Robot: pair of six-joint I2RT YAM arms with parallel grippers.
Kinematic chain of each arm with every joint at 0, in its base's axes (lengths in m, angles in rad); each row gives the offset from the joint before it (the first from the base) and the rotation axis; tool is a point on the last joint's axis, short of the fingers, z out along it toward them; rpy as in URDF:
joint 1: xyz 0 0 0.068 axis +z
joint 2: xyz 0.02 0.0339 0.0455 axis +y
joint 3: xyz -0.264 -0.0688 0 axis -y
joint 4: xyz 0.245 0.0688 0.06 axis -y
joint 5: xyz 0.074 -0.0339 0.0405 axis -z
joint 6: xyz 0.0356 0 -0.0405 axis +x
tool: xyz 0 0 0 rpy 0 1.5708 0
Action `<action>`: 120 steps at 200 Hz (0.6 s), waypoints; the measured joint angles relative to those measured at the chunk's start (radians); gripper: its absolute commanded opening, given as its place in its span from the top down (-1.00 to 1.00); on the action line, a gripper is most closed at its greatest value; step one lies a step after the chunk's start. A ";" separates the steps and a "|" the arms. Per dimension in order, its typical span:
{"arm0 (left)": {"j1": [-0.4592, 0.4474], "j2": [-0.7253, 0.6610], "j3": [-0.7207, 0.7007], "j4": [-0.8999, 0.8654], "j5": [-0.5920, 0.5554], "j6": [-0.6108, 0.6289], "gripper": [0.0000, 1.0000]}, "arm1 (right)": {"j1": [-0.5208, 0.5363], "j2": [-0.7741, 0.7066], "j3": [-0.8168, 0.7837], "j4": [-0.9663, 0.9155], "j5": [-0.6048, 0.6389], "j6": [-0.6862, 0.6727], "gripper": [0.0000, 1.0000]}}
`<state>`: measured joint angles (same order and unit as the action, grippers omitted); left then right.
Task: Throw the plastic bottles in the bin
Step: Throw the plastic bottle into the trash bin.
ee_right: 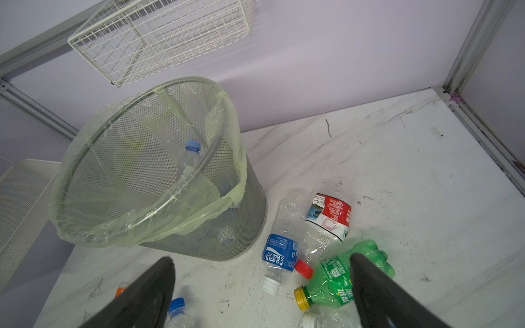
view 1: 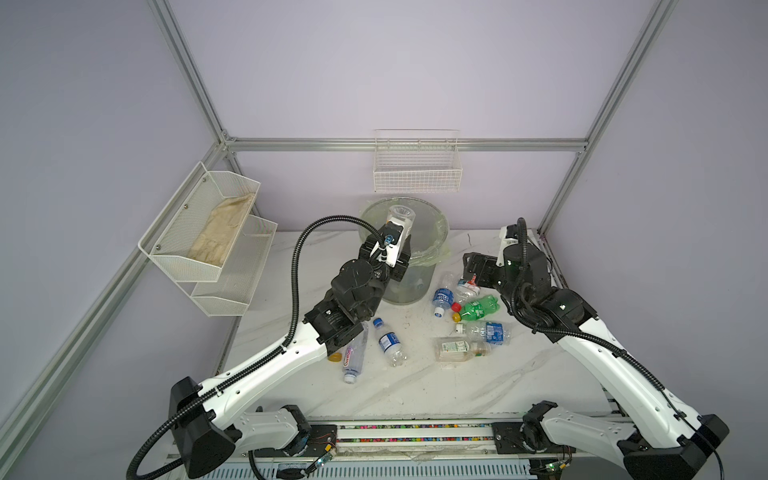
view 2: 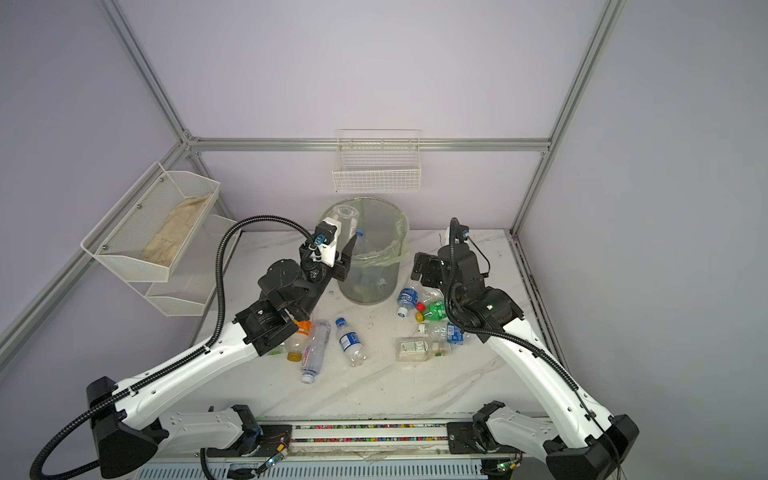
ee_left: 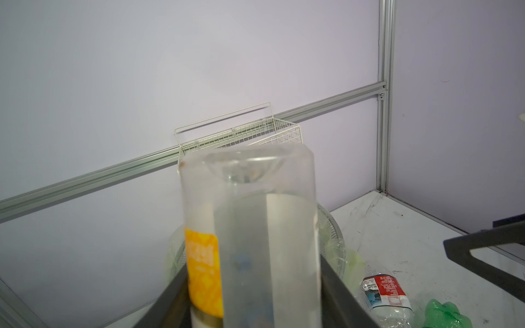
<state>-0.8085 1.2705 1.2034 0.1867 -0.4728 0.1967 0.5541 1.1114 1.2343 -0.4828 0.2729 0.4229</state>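
Table [view 1: 415, 390]: marble-look top. The bin [view 1: 436, 226] stands toward the back, with its liner bag [ee_right: 170, 221] folded loosely over the rim. At least one blue-capped bottle [ee_right: 190, 162] is already inside.

Left gripper [ee_left: 252, 267]: narrowed onto a clear bottle with an orange label [ee_left: 250, 198], held base-up with the jaws pressing its sides. In the top right view it hangs over the bin's mouth on the side nearest the left arm [view 1: 270, 361], close to the rim rather than centred.

Right gripper [ee_right: 262, 258]: spread wide and empty, hovering above the cluster just beside the bin. That cluster is the blue-label bottle [ee_right: 279, 255], red-label bottle [ee_right: 329, 215] and green bottle [ee_right: 341, 278]. More bottles [view 1: 388, 343] lie nearer the table's front.

Risks, as I judge them:
- If I let go here, the bottle may clip the rim or the slack liner and bounce back onto the table.
- The bin looks light, so a nudge from the left arm could tip it.
- Bringing the right gripper down carelessly could squirt the crushed, rounded bottles sideways.
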 measured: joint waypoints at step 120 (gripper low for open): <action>0.145 0.409 0.718 -0.614 0.127 -0.214 -1.00 | 0.000 -0.043 0.000 -0.002 0.000 0.000 -0.95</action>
<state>-0.6632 1.6798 1.9217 -0.4271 -0.3462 -0.0170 0.5541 1.0679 1.2343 -0.4843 0.2726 0.4229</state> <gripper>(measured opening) 0.997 0.974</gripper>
